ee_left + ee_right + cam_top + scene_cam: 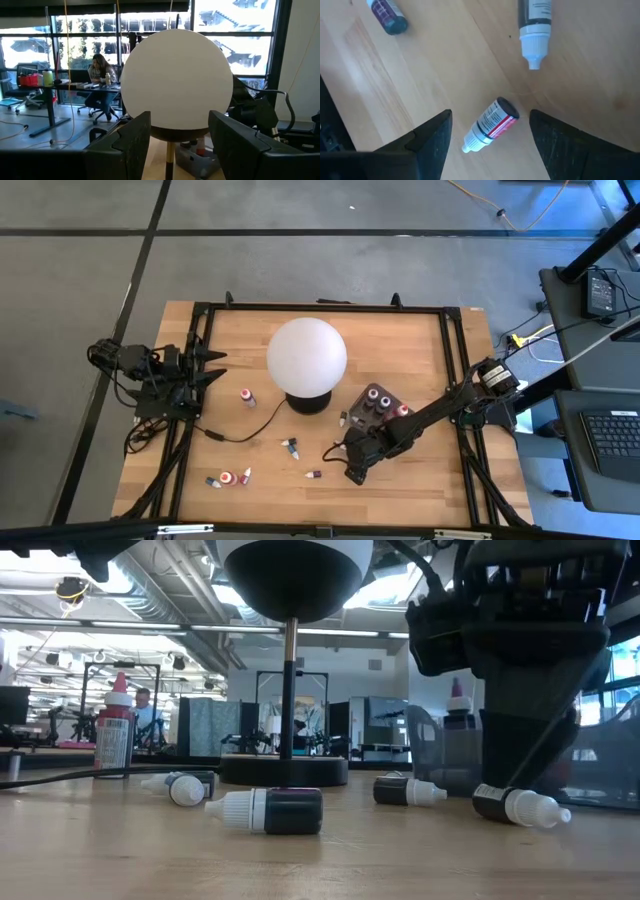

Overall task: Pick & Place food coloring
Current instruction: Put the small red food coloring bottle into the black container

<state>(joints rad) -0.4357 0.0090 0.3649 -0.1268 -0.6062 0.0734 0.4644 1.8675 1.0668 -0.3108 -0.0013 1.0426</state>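
Observation:
My right gripper point(353, 470) hangs open over the table's near middle, fingers pointing down. In its wrist view the fingers point(432, 140) stand on either side of a small food coloring bottle point(491, 125) without touching it. The bottle has a red-striped label and a pale tip, and it lies on its side on the wood. Two more bottles point(535, 25) point(387, 15) lie beyond it. Other bottles are scattered on the table point(290, 447) point(228, 478), and one red bottle point(247, 396) stands upright. My left gripper point(215, 365) waits open at the left edge, facing the globe.
The white globe lamp point(306, 355) stands on its dark base at the table's middle, and its cord point(250, 430) trails toward the left. A dark tray point(380, 405) holding upright bottles sits just beyond the right gripper. Black rails point(455, 370) frame the table. A person sits in the room behind.

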